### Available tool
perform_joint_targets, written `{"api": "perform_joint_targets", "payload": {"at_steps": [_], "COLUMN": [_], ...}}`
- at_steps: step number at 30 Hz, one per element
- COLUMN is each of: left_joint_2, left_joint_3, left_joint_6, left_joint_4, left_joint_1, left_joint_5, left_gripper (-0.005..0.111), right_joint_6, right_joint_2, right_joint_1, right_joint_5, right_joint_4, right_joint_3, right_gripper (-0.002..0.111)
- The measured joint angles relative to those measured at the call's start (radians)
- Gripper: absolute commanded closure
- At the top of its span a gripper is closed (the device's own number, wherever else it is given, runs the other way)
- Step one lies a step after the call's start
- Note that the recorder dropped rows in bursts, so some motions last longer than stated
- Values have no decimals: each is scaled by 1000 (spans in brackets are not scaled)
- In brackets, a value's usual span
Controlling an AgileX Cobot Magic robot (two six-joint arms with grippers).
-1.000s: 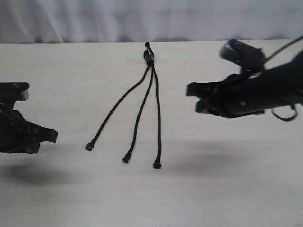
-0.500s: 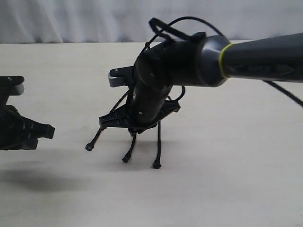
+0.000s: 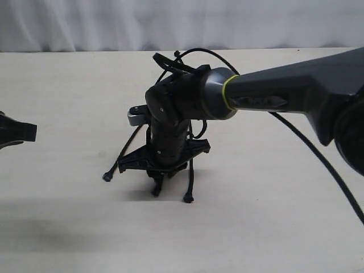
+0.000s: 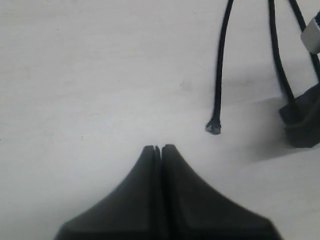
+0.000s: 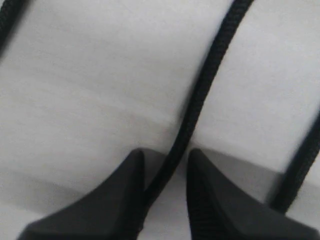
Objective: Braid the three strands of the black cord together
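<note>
The black cord lies on the table with its knotted end (image 3: 177, 55) at the back. Its three strands fan toward the front. The left strand (image 3: 126, 151) ends in a knobbed tip (image 4: 214, 128). The right strand (image 3: 189, 179) runs down beside the arm. My right gripper (image 3: 158, 183) reaches across and points down over the middle strand (image 5: 210, 75), near that strand's tip (image 3: 155, 192). The gripper (image 5: 165, 152) is open, with the strand running between its fingers and touching one of them. My left gripper (image 4: 158, 147) is shut on nothing at the far left (image 3: 28, 132), apart from the cord.
The right arm (image 3: 284, 94) spans the table from the right, and its glossy cable (image 3: 318, 162) loops over the surface. The arm hides the upper parts of the strands. A pale curtain (image 3: 182, 23) hangs behind the light table (image 3: 68, 227).
My right gripper swung in from the right and came down over the middle strand. My left gripper rose higher above the table. The strands lie as before.
</note>
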Motion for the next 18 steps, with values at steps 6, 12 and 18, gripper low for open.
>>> {"api": "perform_joint_targets", "payload": {"at_steps": [6, 12, 18], "left_joint_2": [-2, -2, -2], "left_joint_3": [0, 0, 0], "left_joint_6": [0, 0, 0], "left_joint_4": [5, 9, 9], "left_joint_1": [0, 0, 0], "left_joint_5": [4, 4, -7], "left_gripper": [107, 107, 107], "right_joint_6": [0, 0, -19], "right_joint_2": [0, -68, -69], "right_joint_1": [0, 0, 9], "right_joint_5": [14, -91, -316], "right_joint_4": [-9, 92, 256], "right_joint_3": [-3, -1, -3], "right_gripper": [104, 104, 104]}}
